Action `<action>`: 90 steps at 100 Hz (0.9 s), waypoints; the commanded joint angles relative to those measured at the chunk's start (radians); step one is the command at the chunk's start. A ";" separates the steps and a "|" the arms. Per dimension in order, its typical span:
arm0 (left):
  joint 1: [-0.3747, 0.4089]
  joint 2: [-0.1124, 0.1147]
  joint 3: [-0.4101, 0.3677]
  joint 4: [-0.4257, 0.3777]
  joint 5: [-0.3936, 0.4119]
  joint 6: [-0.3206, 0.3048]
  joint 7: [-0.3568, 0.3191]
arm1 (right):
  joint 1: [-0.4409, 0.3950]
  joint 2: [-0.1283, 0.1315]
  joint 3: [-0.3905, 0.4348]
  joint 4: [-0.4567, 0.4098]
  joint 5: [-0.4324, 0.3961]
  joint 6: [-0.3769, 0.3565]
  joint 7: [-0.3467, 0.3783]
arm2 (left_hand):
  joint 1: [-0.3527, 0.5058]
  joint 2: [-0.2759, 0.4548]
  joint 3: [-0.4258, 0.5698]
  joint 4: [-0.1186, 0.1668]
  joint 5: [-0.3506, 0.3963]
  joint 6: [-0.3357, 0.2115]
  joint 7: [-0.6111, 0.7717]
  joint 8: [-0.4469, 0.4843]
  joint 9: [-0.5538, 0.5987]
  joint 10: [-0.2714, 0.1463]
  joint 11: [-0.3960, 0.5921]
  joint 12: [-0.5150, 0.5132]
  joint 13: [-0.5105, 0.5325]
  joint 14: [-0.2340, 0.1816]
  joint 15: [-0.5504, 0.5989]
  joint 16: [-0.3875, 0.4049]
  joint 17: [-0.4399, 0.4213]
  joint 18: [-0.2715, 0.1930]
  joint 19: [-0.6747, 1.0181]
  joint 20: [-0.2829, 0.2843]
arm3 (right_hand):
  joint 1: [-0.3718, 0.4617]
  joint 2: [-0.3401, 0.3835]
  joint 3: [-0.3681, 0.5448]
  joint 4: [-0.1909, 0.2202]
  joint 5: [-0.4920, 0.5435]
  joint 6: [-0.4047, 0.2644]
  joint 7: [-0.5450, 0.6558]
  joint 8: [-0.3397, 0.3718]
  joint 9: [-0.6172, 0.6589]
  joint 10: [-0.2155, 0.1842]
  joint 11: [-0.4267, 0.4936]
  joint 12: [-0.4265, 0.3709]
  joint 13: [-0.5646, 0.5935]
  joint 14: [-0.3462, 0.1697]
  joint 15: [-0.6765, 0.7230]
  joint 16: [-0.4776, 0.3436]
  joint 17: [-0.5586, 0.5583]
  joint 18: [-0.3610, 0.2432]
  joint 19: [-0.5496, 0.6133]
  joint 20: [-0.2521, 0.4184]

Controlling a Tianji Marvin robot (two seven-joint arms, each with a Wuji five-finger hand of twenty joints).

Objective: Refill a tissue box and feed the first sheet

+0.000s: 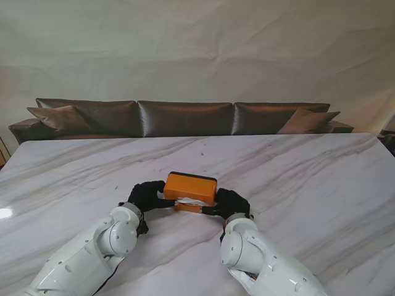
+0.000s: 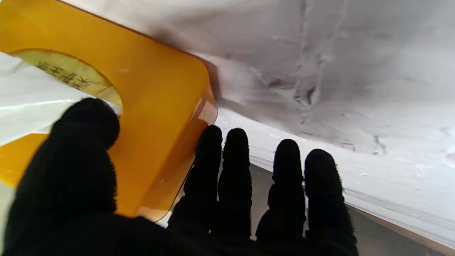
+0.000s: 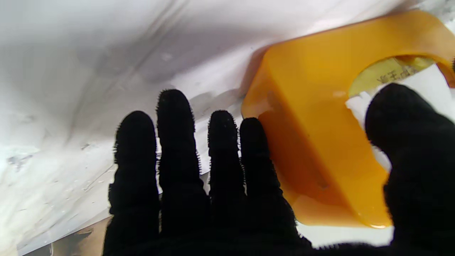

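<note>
From the stand: orange tissue box (image 1: 191, 189) mid-table on the marble table (image 1: 296, 179), clamped endwise between left hand (image 1: 146, 196) and right hand (image 1: 231, 203), white tissue (image 1: 187, 200) showing at the near face — best kept squeezed evenly, thumbs working the sheet. Left wrist: fingers (image 2: 234, 160) straight along the box end, thumb over the oval opening, dark characters inside — illegible. Right wrist: same grip mirrored, lettering again unreadable.

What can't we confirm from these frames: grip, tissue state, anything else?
- Stand view: whether the left hand and right hand actually clamp the orange tissue box; the hands cover its ends.
- Left wrist view: how far the white tissue has come through the opening; the thumb and the frame edge hide it.
- Right wrist view: the printed label inside the opening; blurred, unreadable.
- All views: how full the box is.
</note>
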 commanded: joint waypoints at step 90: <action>0.080 -0.019 -0.090 -0.095 -0.025 0.064 0.008 | 0.003 -0.065 0.040 0.021 0.047 0.061 -0.100 | 0.000 0.208 -0.114 -0.073 0.173 -0.189 -0.070 0.054 0.163 0.036 0.029 0.060 0.173 0.033 0.079 0.019 0.096 -0.019 -0.102 -0.014 | -0.001 0.103 -0.052 0.018 0.460 -0.208 0.062 0.007 0.460 -0.004 0.010 0.059 0.285 0.032 0.123 -0.013 0.168 0.026 0.198 -0.069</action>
